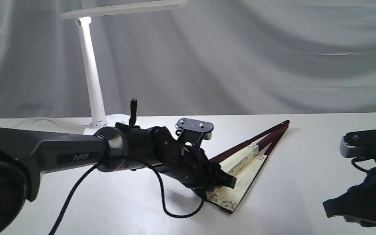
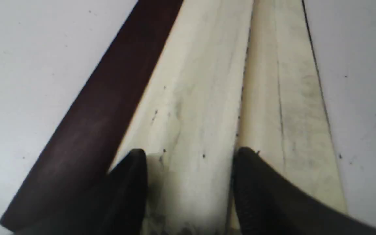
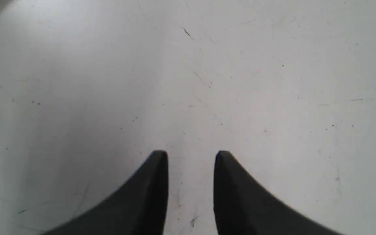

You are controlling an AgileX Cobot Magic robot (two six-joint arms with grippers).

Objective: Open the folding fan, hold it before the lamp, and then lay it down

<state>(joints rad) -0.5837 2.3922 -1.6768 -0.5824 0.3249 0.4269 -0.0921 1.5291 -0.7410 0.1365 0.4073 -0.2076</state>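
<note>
The folding fan [image 1: 250, 163] lies on the white table, spread only a narrow wedge, its maroon ribs meeting at the pivot at the far right. My left gripper [image 1: 222, 182] is down at the fan's wide patterned end. In the left wrist view its fingers [image 2: 132, 182] stand apart, straddling a cream fold of the fan [image 2: 201, 81] beside the maroon guard [image 2: 103, 107]; the left gripper [image 2: 189, 156] is open. The white lamp [image 1: 91, 81] stands at the back left. My right gripper [image 1: 326, 207] hovers at the lower right over bare table, and the right gripper [image 3: 191, 155] is open and empty.
A grey cloth backdrop hangs behind the table [image 1: 305, 169]. The left arm's black cable [image 1: 165, 202] loops down onto the table in front of the fan. The lamp's bar head [image 1: 122, 9] reaches rightward near the top of the exterior view.
</note>
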